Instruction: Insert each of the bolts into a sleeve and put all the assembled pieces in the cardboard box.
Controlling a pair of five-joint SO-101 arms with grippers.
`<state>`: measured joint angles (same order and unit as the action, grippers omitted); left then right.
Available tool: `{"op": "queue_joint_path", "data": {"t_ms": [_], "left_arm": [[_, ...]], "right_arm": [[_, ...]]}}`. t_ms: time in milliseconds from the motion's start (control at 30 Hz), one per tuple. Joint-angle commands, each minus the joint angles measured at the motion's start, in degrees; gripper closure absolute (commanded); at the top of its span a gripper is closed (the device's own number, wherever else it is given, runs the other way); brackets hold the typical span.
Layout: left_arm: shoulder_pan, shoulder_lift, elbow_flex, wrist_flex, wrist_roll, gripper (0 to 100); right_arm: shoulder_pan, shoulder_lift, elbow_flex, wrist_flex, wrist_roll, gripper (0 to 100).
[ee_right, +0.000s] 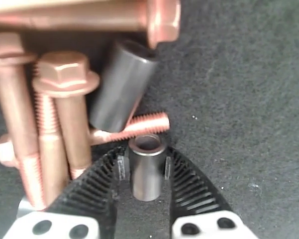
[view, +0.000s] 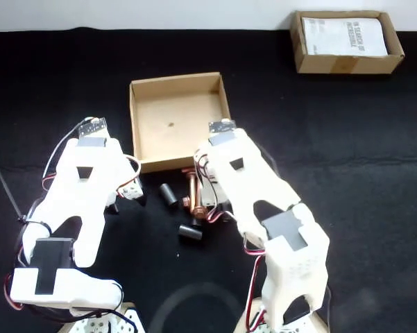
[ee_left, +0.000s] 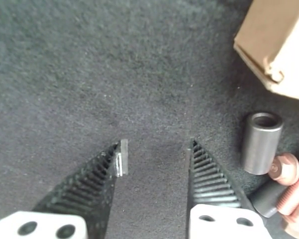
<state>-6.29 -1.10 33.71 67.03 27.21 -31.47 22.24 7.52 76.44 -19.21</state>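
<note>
The open cardboard box [view: 177,121] sits at the table's middle back, its corner [ee_left: 278,45] also showing in the left wrist view. In front of it lie dark sleeves [view: 168,194] [view: 190,232] and copper bolts [view: 193,191]. My right gripper [ee_right: 144,164] is down in this pile, its pads against both sides of a small dark sleeve [ee_right: 148,168]. Beyond it lie another sleeve [ee_right: 122,92] and several bolts [ee_right: 64,114]. My left gripper [ee_left: 156,149] is open over bare cloth, left of a sleeve [ee_left: 261,143] and a bolt head [ee_left: 284,168].
A second cardboard box [view: 347,41] holding a printed sheet stands at the back right. Black cloth [view: 347,152] covers the table, with free room to the right and at the far left. Both arms' white bodies take up the front.
</note>
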Motion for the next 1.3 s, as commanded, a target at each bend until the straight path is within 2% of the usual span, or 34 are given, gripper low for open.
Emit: {"op": "queue_joint_path", "data": {"t_ms": [0,200,267,333,400,567,700,1033,1267], "left_arm": [[-0.40,-0.13,-0.22,-0.44,-0.09,80],[0.31,-0.13,-0.31,-0.53,0.26,80],[1.98,-0.04,0.13,-1.93,0.18,80],[3.21,-0.84,0.31,-1.85,0.09,80],[4.79,-1.80,-3.03,2.20,0.09,80],[11.38,-1.10,-21.41,21.89,-0.88,80],[16.31,7.16,-40.75,33.41,-1.14,80],[28.35,29.14,-57.19,34.29,5.63,80],[33.54,41.80,-72.57,34.29,7.91,80]], "right_arm": [[1.45,-0.22,-6.81,5.32,2.73,99.1],[4.97,-0.31,-31.25,23.43,8.00,99.1],[6.55,-1.36,-38.64,24.75,9.58,99.1],[8.66,-6.02,-40.04,24.75,10.20,99.1],[9.36,-11.56,-39.43,24.66,10.81,99.1],[11.03,-26.07,-29.14,24.57,14.07,99.1],[14.11,-36.26,-15.87,22.90,14.51,99.1],[31.96,-53.76,18.51,5.58,21.80,99.1],[35.03,-60.79,34.42,-4.62,21.71,99.1]]}}
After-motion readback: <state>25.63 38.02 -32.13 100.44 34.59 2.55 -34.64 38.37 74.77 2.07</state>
